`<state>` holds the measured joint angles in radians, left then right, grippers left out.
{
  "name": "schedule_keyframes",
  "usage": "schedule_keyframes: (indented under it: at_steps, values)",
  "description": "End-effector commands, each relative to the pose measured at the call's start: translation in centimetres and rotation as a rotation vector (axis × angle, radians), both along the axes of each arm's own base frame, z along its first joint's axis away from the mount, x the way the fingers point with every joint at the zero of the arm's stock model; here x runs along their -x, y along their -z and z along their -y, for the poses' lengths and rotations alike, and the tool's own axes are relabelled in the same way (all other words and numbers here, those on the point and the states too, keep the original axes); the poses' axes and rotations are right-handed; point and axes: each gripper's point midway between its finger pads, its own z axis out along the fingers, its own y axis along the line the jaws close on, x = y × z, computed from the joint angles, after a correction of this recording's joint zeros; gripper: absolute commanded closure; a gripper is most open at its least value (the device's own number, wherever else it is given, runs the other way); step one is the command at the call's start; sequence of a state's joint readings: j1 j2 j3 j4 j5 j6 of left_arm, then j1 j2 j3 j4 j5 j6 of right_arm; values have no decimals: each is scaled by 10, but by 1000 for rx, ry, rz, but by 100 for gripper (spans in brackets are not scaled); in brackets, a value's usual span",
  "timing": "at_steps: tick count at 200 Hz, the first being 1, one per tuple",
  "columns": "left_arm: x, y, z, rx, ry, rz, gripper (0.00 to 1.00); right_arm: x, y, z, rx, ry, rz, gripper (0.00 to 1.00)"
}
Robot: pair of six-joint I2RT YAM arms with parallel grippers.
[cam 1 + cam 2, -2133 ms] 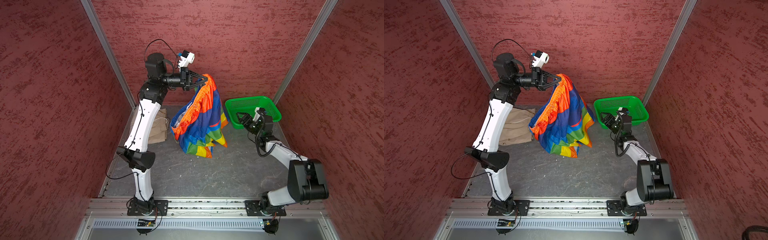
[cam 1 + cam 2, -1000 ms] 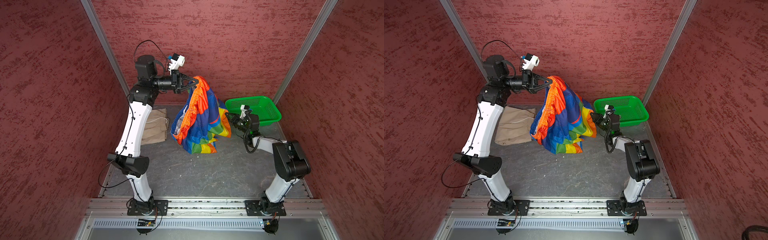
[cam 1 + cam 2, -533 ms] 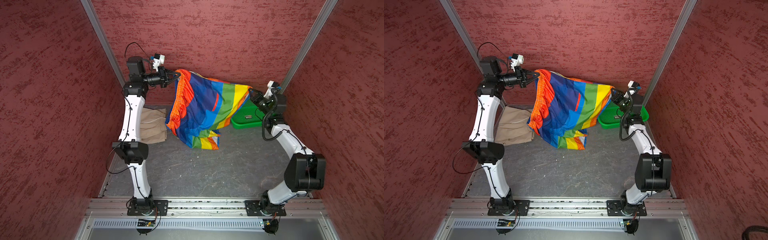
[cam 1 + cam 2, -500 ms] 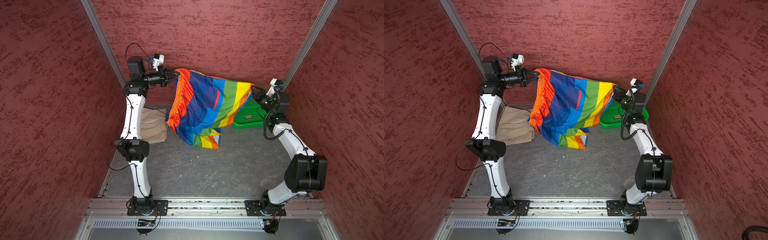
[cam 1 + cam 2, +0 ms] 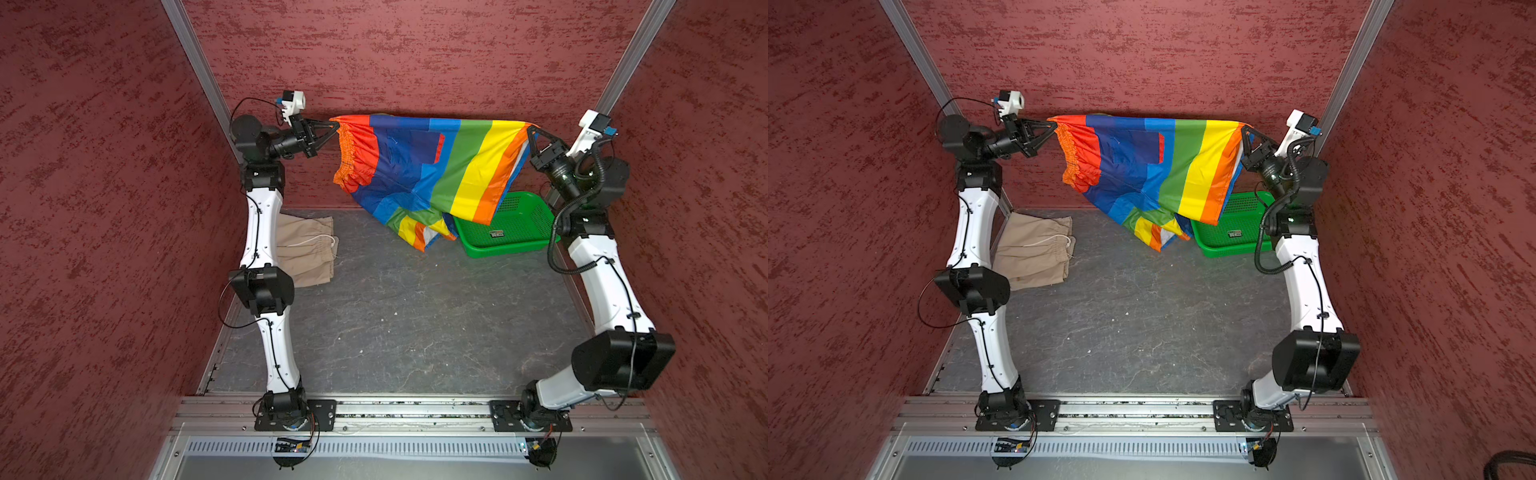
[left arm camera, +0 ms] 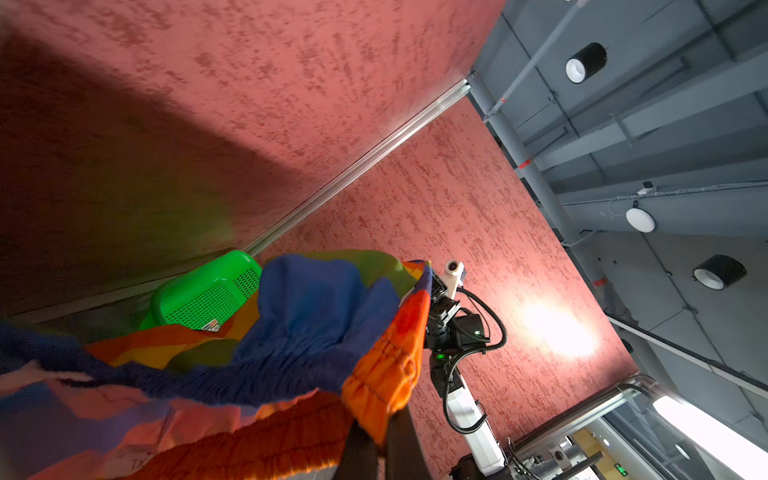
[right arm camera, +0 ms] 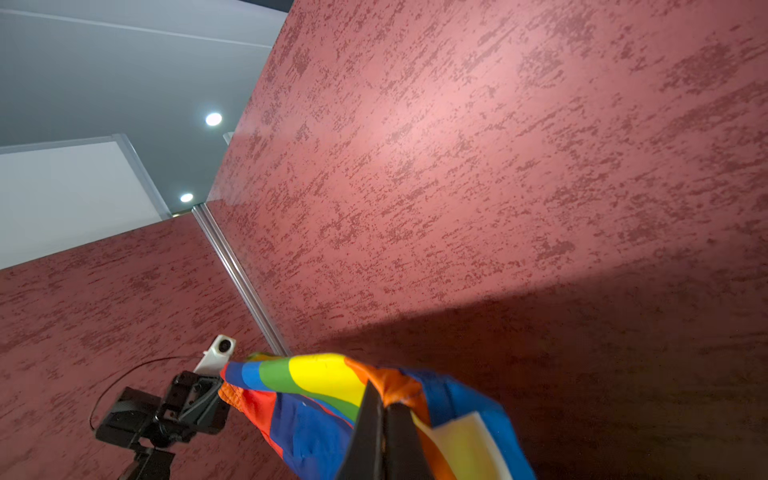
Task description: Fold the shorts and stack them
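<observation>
Red walls (image 5: 415, 50) back the left gripper (image 5: 335, 123) and right gripper (image 5: 528, 128) clamping rainbow shorts (image 5: 419, 166) that half-hide the green basket (image 5: 515, 235).

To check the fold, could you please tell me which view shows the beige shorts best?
A top view: the beige shorts lie on the table, partly behind the left arm. Neither wrist view shows them.
</observation>
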<state>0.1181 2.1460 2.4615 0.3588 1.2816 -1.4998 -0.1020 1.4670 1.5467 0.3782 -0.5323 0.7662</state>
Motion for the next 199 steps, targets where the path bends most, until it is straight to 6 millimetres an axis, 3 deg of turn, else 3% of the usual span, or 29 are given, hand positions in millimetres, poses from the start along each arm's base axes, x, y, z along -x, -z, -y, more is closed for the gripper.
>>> schedule_keyframes:
  at_steps: [1,5,29,64,89,101,118,158,179,199]
  values:
    - [30,6,-1,2,22,48,100,46,14,0,19,-2,27,100]
    - [32,15,2,-3,17,35,100,54,19,-1,18,-4,23,100]
    - [44,105,13,-84,-50,-170,100,79,117,-7,-6,-3,-161,100]
    - [97,214,40,-218,-71,-409,100,112,264,-4,-71,35,-489,100]
    - [134,284,61,-282,-33,-572,100,129,331,12,-44,159,-727,100]
    - [150,314,71,-315,0,-647,100,135,349,23,-45,233,-806,100]
    - [161,345,77,-351,21,-722,100,134,360,28,-57,263,-834,100]
    - [165,388,81,-403,24,-839,100,126,394,33,-70,290,-959,100]
    - [198,409,102,-469,110,-902,100,137,417,43,-56,360,-1030,100]
    - [241,426,118,-561,193,-955,100,144,422,51,-69,406,-1052,100]
